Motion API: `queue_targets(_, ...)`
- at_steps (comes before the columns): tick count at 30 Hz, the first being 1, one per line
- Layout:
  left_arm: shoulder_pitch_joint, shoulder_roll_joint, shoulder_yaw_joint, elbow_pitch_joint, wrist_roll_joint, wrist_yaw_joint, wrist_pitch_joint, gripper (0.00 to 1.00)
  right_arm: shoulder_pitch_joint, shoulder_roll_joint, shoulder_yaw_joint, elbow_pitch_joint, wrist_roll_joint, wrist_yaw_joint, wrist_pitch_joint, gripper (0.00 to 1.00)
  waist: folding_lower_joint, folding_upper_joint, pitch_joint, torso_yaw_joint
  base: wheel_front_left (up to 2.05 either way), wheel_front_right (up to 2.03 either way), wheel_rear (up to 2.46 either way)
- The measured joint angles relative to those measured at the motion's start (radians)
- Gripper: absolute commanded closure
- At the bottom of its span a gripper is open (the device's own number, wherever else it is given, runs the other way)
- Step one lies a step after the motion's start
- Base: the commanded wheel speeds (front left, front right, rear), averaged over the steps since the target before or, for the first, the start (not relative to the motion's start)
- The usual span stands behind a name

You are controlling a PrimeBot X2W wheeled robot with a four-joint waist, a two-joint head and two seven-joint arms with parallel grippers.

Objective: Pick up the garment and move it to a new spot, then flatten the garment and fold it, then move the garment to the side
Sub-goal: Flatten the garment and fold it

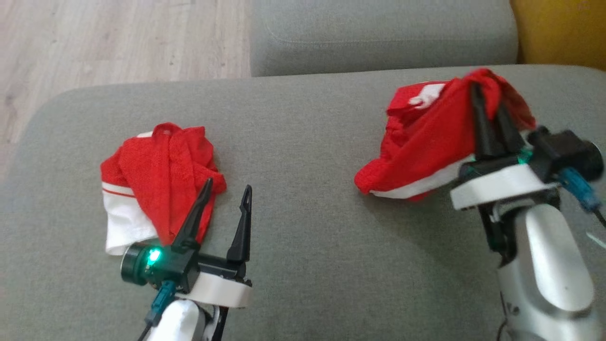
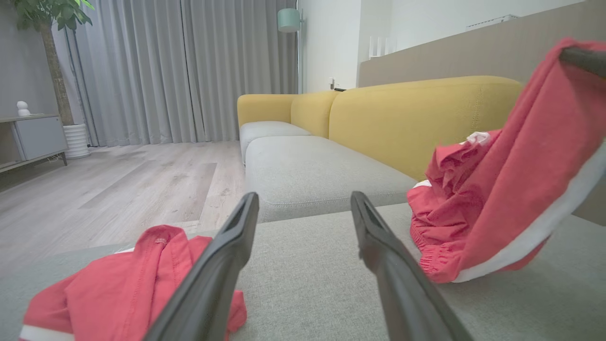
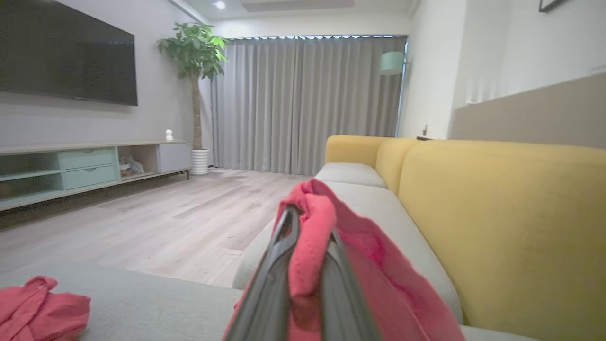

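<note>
- Sofa [image 1: 303, 142]: you're on the pick-up step; next, I'd judge, carry the load to a bare grey patch and lay it down.
- Garment [image 1: 426, 142]: red, white-banded, bunched, hanging at right over the seat.
- Right gripper [image 1: 487, 97]: pinching its top fold.
- Left gripper [image 1: 227, 184]: spread, empty, lower left beside a second red heap [image 1: 161, 170].

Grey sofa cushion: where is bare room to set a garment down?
Free: the middle of the grey fabric cushion, between the crumpled red garment and the lifted red garment in the shut right gripper. Crowded: the left side, at the open left gripper.
</note>
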Motion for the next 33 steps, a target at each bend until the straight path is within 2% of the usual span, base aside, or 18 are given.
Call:
queue_targets(4,0.012,-0.004,0.011,0.0,0.0,0.0,0.0,0.0,-0.076,-0.001,0.076,-0.013,0.019,0.0,0.047,1.0,0.0001,0.0,-0.015,0.022,0.0,0.0,0.0)
queue_targets(9,0.039,-0.005,0.028,0.0,0.0,0.0,0.0,0.0,-0.263,-0.005,0.132,0.01,0.144,0.0,0.05,1.0,0.0001,0.0,-0.032,0.045,0.0,0.0,0.0)
queue_targets(11,0.047,0.004,0.034,0.0,0.015,0.001,0.0,0.0,-0.335,-0.004,0.133,0.048,0.204,0.0,0.041,1.0,0.0001,0.0,-0.035,0.047,0.0,0.0,0.0)
queue_targets(13,0.048,0.017,0.021,0.0,0.065,0.002,0.0,0.0,-0.409,-0.006,0.107,0.098,0.215,0.0,0.013,1.0,0.0003,0.0,-0.035,0.047,0.0,0.0,0.0)
queue_targets(16,0.048,0.013,0.016,0.0,0.066,0.002,0.0,0.0,-0.493,-0.007,0.022,0.172,0.211,0.0,-0.025,1.0,0.0002,0.0,-0.035,0.047,0.0,0.0,0.0)
queue_targets(19,0.048,0.011,0.021,-0.006,0.062,0.006,0.0,0.0,-0.504,-0.007,-0.079,0.252,0.184,0.0,-0.041,1.0,0.0003,0.0,-0.027,0.04,0.0,0.0,0.0)
queue_targets(22,0.048,0.009,0.026,-0.011,0.062,0.012,0.0,0.0,-0.43,-0.007,-0.209,0.347,0.118,0.0,-0.046,1.0,0.0003,0.0,-0.014,0.029,0.0,0.0,0.0)
queue_targets(28,0.044,0.003,0.028,-0.016,0.062,0.012,0.0,0.0,-0.174,-0.006,-0.487,0.543,-0.073,0.0,-0.035,1.0,0.0003,0.0,0.019,0.008,0.0,0.0,0.0)
queue_targets(32,0.038,0.002,0.029,-0.016,0.062,0.008,0.0,0.0,-0.143,0.001,-0.606,0.593,-0.169,0.0,-0.034,1.0,0.0003,0.0,0.034,-0.006,0.0,0.0,0.0)
queue_targets(33,0.035,0.002,0.029,-0.016,0.062,0.008,0.0,0.0,-0.15,0.002,-0.639,0.597,-0.197,0.0,-0.039,0.31,0.0003,0.0,0.038,-0.011,0.0,0.0,0.0)
